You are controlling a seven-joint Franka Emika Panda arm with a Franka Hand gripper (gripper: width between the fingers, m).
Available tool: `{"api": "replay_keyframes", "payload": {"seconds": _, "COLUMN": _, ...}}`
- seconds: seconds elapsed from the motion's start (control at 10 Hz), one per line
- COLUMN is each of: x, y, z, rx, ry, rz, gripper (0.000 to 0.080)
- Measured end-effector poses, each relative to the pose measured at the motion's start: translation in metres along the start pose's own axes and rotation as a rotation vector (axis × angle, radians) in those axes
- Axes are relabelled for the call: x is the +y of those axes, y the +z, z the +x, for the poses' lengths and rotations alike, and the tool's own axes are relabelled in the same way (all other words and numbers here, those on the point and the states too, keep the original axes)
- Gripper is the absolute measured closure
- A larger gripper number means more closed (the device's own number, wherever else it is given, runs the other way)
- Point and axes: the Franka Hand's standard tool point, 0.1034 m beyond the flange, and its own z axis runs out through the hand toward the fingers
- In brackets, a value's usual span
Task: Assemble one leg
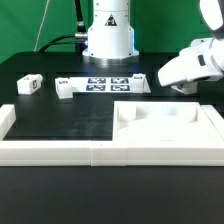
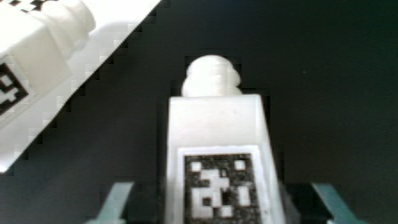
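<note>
Stubby white plastic leg (image 2: 219, 140), square tag (image 2: 221, 186) up, rounded tip leading, lies between the tool (image 2: 222, 203) fingers (image 2: 121, 200); dark gaps on both flanks, yet I judge the tool closed, holding it in a centred grasp. Exterior view: tool at 3 o'clock over the matte black surface (image 1: 60, 120).

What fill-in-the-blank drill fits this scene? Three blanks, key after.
1. Exterior view: ___ loose legs lie to the view's left of the marker board.
2. The claw is on that view's ___ side.
3. Wrist view: the leg between the claw's fingers bears a black-and-white marker ___.
Missing: two; right; tag.
</note>
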Motion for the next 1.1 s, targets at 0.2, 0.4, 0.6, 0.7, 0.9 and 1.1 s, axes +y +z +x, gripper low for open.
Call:
{"api": "replay_keyframes", "payload": {"seconds": 0.2, "x": 0.0, "y": 0.0, "z": 0.0, "rx": 0.0, "ry": 0.0, "rz": 0.0, "gripper": 0.0511}}
{"api": "replay_keyframes", "payload": {"seconds": 0.4, "x": 0.001, "y": -0.001, "z": 0.0, "rx": 0.002, "ry": -0.007, "rz": 0.0, "gripper": 0.0511}}
{"api": "replay_keyframes", "payload": {"seconds": 0.6, "x": 0.018, "y": -0.029, "z": -0.022, "rx": 0.04, "ry": -0.074, "rz": 0.001, "gripper": 0.0511}}
{"api": "replay_keyframes", "payload": {"seconds": 0.7, "x": 0.025, "y": -0.038, "z": -0.034, "rx": 0.06, "ry": -0.06, "rz": 0.021, "gripper": 0.0509}}
{"api": "replay_keyframes", "payload": {"seconds": 0.9, "x": 0.03, "y": -0.05, "z": -0.047, "rx": 0.048, "ry": -0.051, "rz": 0.018, "gripper": 0.0509}}
{"api": "replay_keyframes", "payload": {"seconds": 1.1, "x": 0.029, "y": -0.049, "z": -0.041, "rx": 0.081, "ry": -0.052, "rz": 0.019, "gripper": 0.0509}}
